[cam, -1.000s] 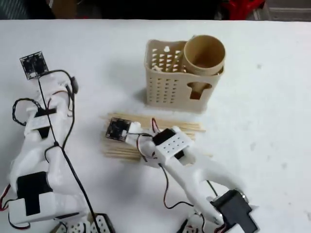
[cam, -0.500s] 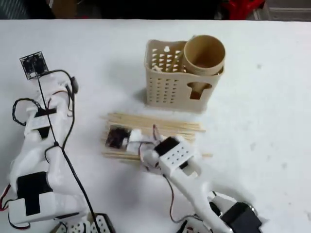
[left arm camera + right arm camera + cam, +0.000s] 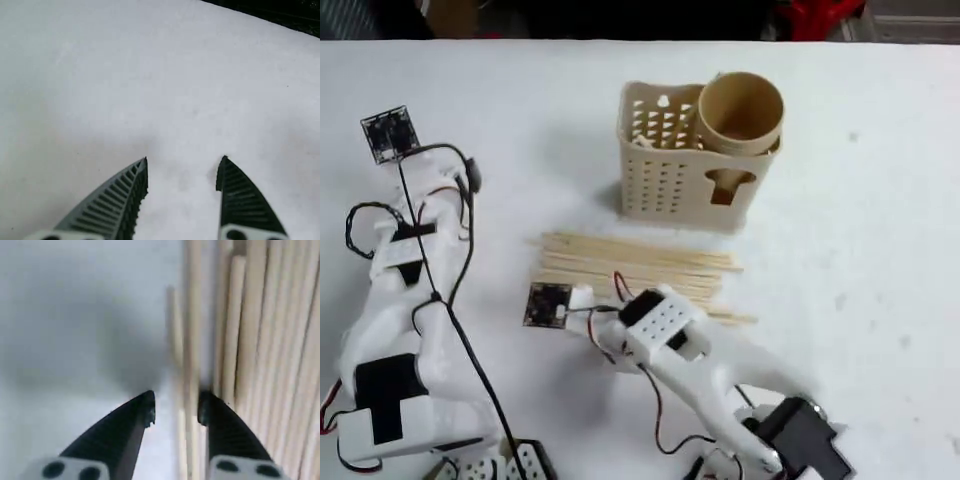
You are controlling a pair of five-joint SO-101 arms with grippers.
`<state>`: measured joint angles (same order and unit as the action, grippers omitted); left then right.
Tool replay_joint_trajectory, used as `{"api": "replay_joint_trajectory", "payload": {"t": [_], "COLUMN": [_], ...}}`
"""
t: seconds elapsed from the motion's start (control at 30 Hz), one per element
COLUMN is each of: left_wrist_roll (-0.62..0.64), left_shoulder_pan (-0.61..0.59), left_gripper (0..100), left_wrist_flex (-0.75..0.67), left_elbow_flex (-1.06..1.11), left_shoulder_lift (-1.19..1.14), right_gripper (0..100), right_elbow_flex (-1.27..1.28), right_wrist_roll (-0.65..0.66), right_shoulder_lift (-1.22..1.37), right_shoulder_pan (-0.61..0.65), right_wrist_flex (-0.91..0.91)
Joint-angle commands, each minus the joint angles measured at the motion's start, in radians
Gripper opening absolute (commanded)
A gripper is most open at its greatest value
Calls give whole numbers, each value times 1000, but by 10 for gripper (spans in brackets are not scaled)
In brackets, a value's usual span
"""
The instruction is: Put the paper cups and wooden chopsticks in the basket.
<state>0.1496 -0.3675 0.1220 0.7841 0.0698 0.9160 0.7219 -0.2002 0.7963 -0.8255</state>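
A cream perforated basket [image 3: 670, 175] stands at the table's middle back with a tan paper cup [image 3: 741, 110] upright in its right side. Several wooden chopsticks [image 3: 635, 262] lie in a flat pile in front of it. The right arm [image 3: 660, 322] hangs over the pile's near edge. My right gripper [image 3: 176, 409] is open by a narrow gap, its tips down at the table straddling the outermost chopsticks [image 3: 192, 390] of the pile. My left gripper [image 3: 182, 172] stands open over bare white table, with nothing between its fingers.
The left arm [image 3: 405, 260] lies along the table's left side with black cables [image 3: 455, 320] trailing toward the front. The table top [image 3: 860, 230] is white, and its dark far edge runs behind the basket.
The right arm's wrist has drawn back from over the middle of the chopstick pile toward its near left edge. The left arm has stayed still.
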Motion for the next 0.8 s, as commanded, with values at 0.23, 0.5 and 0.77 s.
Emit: {"api": "replay_joint_trajectory", "payload": {"t": [0.23,0.5,0.77], "left_wrist_roll": [8,8,8], "left_shoulder_pan": [15,15,15], "left_gripper": [234,234,234], "left_wrist_flex": [2,2,-2], "left_elbow_flex": [-52,-52,-52], "left_shoulder_lift": [4,4,4], "right_gripper": [23,16,16], "right_elbow_flex": [-44,-55,-26], "right_wrist_roll": [12,6,5], "right_shoulder_lift": [33,31,-156], "right_shoulder_pan": [-10,-12,-59], "right_wrist_flex": [-4,-5,-68]}}
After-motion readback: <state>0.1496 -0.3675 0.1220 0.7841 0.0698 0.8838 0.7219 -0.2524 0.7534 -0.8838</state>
